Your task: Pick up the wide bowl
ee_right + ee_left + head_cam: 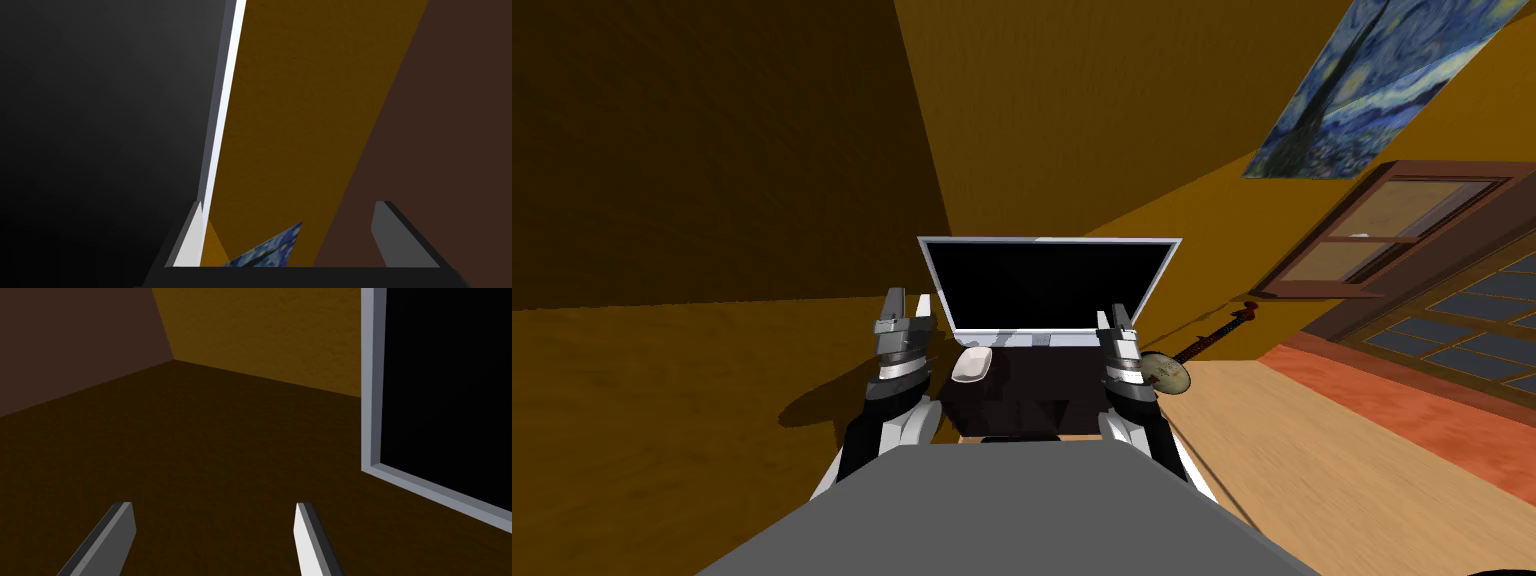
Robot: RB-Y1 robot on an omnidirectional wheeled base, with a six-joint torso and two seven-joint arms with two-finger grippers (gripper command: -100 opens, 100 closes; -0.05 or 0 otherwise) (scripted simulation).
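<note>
Home study | a monitor (1050,285) is standing on a dark desk (1022,390) | a starry painting (1372,90) is hanging near a window (1392,235)

We see a smooth white wide bowl (972,365), matt black monitor screen (1047,285), smooth grey frame (370,388), wood-grain floor (1292,480).

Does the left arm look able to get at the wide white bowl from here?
Probably yes: the wide white bowl lies on the dark desk right beside the open left tool, nothing between them.
</note>
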